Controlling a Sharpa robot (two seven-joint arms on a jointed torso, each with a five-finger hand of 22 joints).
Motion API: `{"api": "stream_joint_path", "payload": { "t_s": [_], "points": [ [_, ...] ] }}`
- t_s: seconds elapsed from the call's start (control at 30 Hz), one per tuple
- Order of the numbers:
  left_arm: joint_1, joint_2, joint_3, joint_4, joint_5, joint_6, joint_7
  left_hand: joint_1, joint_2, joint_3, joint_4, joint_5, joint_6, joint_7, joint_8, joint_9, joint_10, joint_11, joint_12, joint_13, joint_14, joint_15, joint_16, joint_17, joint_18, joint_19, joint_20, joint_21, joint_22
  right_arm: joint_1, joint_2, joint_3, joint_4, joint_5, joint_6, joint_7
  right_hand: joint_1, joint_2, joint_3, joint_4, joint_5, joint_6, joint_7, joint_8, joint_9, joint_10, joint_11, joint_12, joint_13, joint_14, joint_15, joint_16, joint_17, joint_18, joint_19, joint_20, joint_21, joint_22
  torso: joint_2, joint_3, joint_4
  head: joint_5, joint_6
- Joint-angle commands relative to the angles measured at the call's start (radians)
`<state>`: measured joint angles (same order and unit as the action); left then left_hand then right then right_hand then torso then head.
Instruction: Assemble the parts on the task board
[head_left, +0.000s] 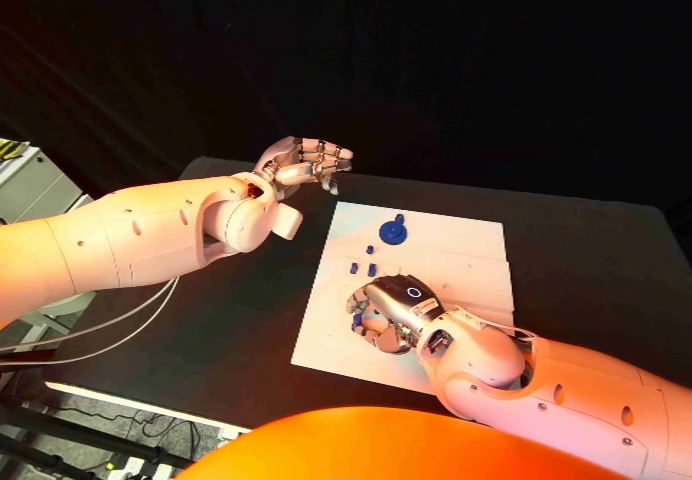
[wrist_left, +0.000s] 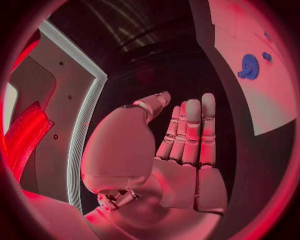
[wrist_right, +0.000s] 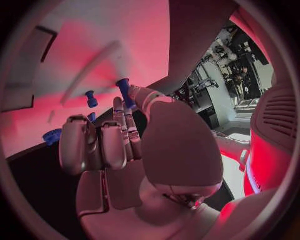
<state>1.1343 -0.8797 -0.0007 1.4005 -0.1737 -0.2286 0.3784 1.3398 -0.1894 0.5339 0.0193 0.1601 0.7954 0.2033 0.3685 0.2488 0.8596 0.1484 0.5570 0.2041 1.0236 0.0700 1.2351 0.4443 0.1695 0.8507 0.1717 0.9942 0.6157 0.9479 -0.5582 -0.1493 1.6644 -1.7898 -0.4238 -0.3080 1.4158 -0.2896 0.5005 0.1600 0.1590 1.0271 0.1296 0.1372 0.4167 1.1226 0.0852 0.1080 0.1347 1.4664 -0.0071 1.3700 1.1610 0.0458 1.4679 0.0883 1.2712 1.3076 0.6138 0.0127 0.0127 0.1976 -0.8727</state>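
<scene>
The white task board (head_left: 462, 250) lies in the middle of the table. A blue gear (head_left: 394, 232) (wrist_left: 250, 66) sits near its far edge, and a row of small blue pegs (head_left: 369, 268) stands in it mid-board. My right hand (head_left: 392, 308) hovers over the board's near left part, fingers curled. In the right wrist view its thumb and a finger pinch a blue peg (wrist_right: 123, 91); another peg (wrist_right: 91, 99) stands just beyond, and a blue piece (wrist_right: 53, 136) lies beside the hand. My left hand (head_left: 303, 160) (wrist_left: 187, 135) hovers off the board's far left corner, fingers partly curled and close together, holding nothing.
The black table (head_left: 231, 300) stretches round the board on all sides. Cables (head_left: 101, 325) hang off its left edge, near a grey-white cabinet (head_left: 29, 185) at the far left.
</scene>
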Motion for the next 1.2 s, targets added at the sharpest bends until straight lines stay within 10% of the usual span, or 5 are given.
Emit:
{"api": "stream_joint_path", "payload": {
  "t_s": [0.03,0.33,0.8,0.93,1.2],
  "points": [
    [0.001,0.0,0.001,0.003,-0.001,0.013,0.004,0.009,0.003,-0.001,0.003,0.004,-0.007,0.013,0.003,-0.001,-0.009,0.0,0.002,0.001,-0.005,0.004,0.005,-0.001,0.015,0.008,-0.001,-0.004,-0.001,-0.001,-0.002,0.0,0.004,0.001,-0.039,0.008,-0.008,0.0,-0.028,-0.001,0.013,-0.035,0.003,-0.019,-0.007,-0.024,0.001,0.01,-0.002,0.014,0.01,-0.008,-0.012,0.01,0.026,0.01,-0.02,0.183,0.0,0.0002,0.001,-0.002,0.0],
    [0.001,-0.001,0.001,0.003,-0.001,0.013,0.003,0.009,0.002,-0.002,0.003,0.004,-0.009,0.014,0.006,-0.002,-0.012,0.0,0.006,0.001,-0.006,0.005,0.005,-0.002,0.015,0.008,0.0,-0.004,-0.002,-0.001,-0.028,0.001,0.028,0.006,-0.075,0.005,0.115,0.047,-0.369,0.13,0.008,-0.136,-0.022,-0.052,-0.018,-0.233,0.029,0.131,-0.014,-0.051,0.034,-0.077,-0.159,0.053,-0.038,0.032,-0.307,0.092,0.0,0.0001,-0.0001,-0.009,0.0],
    [0.001,-0.004,0.001,0.0,-0.001,0.015,0.005,0.006,0.001,-0.004,0.005,0.004,-0.011,0.015,0.007,-0.003,-0.014,0.001,0.007,0.001,-0.006,0.006,0.006,-0.002,0.015,0.008,0.0,-0.004,-0.002,0.082,-0.25,0.023,0.211,0.211,-0.119,0.027,0.06,0.059,-0.41,0.135,-0.084,-0.147,-0.006,-0.046,-0.015,-0.25,0.023,0.214,-0.022,-0.055,0.029,-0.088,-0.191,0.058,-0.037,0.03,-0.351,0.072,-0.008,-0.0002,-0.0103,-0.027,0.0],
    [0.0,-0.004,0.0,-0.001,-0.001,0.017,0.005,0.005,0.0,-0.005,0.006,0.003,-0.012,0.015,0.007,-0.003,-0.015,0.001,0.008,0.001,-0.006,0.006,0.006,-0.002,0.015,0.008,0.0,-0.005,-0.002,0.13,-0.343,0.026,0.244,0.39,-0.114,0.043,0.056,0.089,-0.383,0.133,-0.081,-0.129,0.032,-0.034,-0.014,-0.167,0.005,0.272,-0.02,-0.045,0.014,-0.094,-0.2,0.056,-0.026,0.019,-0.341,0.07,-0.013,-0.0007,-0.0146,-0.05,0.0],
    [-0.001,-0.007,0.0,0.006,0.001,0.017,0.009,0.004,-0.001,-0.005,0.007,0.003,-0.012,0.015,0.007,-0.003,-0.015,0.001,0.008,0.001,-0.006,0.006,0.006,-0.002,0.015,0.008,0.0,-0.005,-0.002,0.175,-0.51,0.026,0.244,0.659,-0.059,0.014,-0.084,0.128,-0.424,0.132,0.025,-0.049,-0.003,0.05,0.009,0.135,-0.041,0.392,0.067,0.029,-0.025,0.013,0.003,0.016,0.043,-0.017,-0.078,0.155,-0.018,-0.0052,-0.0264,-0.122,0.0]
  ]
}}
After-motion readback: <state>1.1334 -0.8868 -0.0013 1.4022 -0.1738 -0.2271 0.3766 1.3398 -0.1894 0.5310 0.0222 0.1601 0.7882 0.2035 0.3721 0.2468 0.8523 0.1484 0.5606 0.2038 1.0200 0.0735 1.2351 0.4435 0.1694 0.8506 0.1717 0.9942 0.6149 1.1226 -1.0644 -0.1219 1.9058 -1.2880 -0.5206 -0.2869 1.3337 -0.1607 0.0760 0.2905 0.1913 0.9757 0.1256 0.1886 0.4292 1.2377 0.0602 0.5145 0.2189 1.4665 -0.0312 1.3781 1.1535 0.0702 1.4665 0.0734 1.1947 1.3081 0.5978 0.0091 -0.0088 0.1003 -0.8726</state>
